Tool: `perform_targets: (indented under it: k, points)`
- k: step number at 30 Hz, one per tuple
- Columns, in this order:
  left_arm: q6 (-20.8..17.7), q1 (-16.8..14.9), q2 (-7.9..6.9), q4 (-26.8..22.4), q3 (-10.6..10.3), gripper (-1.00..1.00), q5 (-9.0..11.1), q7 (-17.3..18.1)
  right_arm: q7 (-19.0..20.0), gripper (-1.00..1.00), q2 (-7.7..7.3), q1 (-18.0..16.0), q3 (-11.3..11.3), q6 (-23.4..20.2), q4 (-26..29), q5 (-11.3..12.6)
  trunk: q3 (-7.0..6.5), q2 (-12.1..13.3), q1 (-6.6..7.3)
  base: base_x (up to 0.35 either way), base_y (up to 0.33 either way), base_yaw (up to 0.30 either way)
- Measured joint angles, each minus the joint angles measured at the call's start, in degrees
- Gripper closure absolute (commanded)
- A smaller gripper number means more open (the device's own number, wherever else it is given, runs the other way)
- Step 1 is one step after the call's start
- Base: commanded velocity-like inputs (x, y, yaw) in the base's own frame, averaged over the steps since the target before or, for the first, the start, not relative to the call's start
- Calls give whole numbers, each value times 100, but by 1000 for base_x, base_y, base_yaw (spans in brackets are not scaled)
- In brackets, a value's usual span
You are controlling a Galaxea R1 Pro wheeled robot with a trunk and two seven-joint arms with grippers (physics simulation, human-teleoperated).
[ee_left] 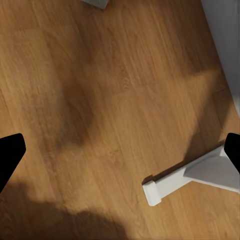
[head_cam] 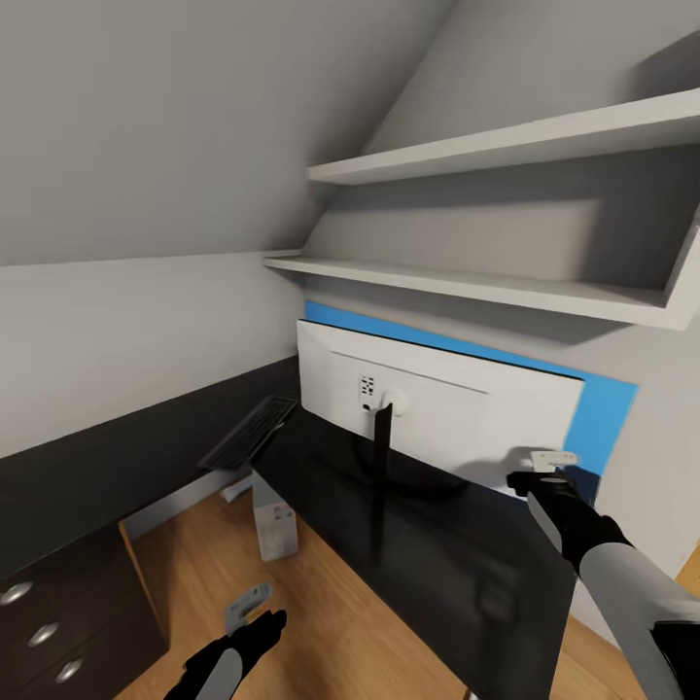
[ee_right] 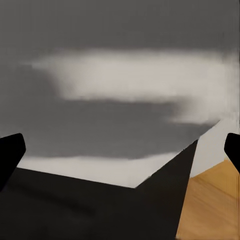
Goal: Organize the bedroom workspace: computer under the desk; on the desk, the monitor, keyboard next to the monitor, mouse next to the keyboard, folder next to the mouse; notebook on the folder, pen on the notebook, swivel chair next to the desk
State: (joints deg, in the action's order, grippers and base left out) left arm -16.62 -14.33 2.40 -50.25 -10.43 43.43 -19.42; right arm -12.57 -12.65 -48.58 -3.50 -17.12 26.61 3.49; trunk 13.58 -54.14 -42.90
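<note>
Your monitor (head_cam: 437, 408) stands back-out on the desk (head_cam: 457, 574), the keyboard (head_cam: 250, 434) overhanging its far edge; computer (head_cam: 275, 520) beneath. Both grippers (head_cam: 255, 612) (head_cam: 544, 469) spread, empty.

The table (head_cam: 428, 564) has a shiny black top. The monitor (head_cam: 437, 408) stands on it with its pale grey back facing this way, and its black stand (head_cam: 382, 457) rests on the top. The keyboard (head_cam: 250, 433) lies on the far left end, poking out over the edge. Under the table is a light wood floor (head_cam: 331, 622). The computer (head_cam: 275, 520), a small pale box, stands on the floor.
</note>
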Motion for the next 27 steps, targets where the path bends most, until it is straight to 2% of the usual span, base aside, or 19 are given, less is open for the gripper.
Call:
perform_targets:
  k: [13, 21, 27]
  points:
    - [2, 0, 3, -1, 0, -100, 36, 3, 6, -100, -4, 0, 0, 23, 0, -3, -12, 0, 0, 12, 0, -34]
    - [2, 3, 0, -1, 0, -100, 36, 3, 7, -100, -4, 7, -2, 25, -1, -5, -12, 0, 2, 221, 0, -2]
    - [2, 3, 0, -1, 0, -100, 36, 3, 7, -100, -4, 9, -7, 31, 4, -5, -12, 0, 0, 62, 0, 0]
